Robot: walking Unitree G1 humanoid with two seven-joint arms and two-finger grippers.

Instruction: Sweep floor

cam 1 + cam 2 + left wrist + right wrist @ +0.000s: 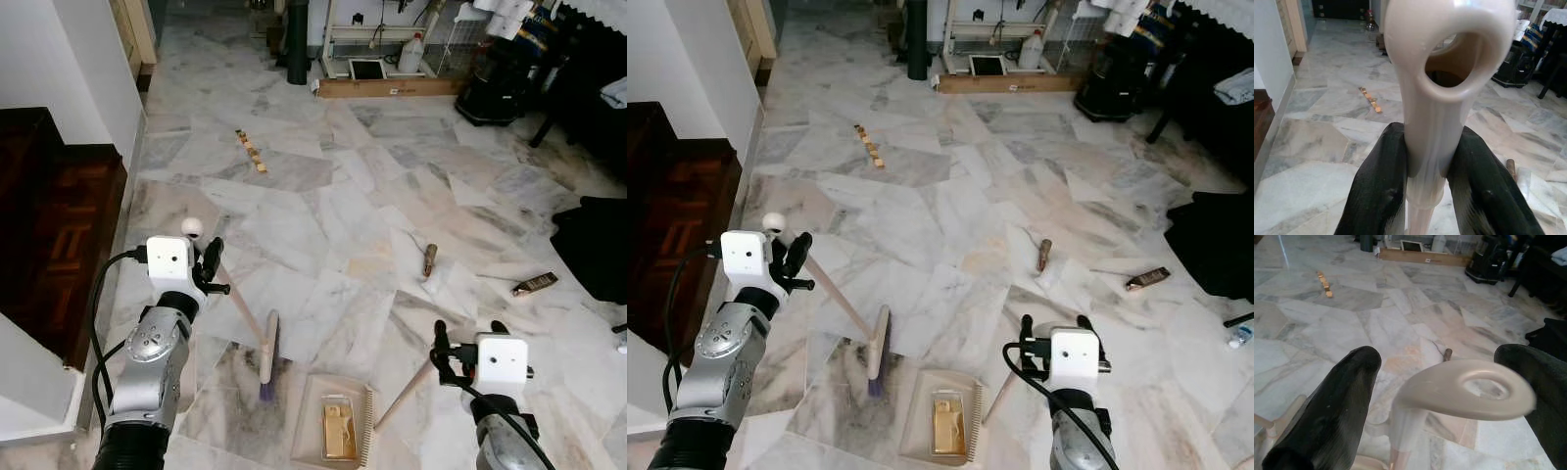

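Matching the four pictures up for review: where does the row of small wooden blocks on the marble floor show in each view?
Left eye: wooden blocks upper left of centre, far floor.
Right eye: upper left.
Left wrist: left of the broom handle, mid-height.
Right wrist: top left.
Shared landmark: cardboard box along the far wall.

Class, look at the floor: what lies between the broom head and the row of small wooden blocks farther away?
Only bare marble floor lies between the broom head and the wooden blocks, as the left eye view shows.
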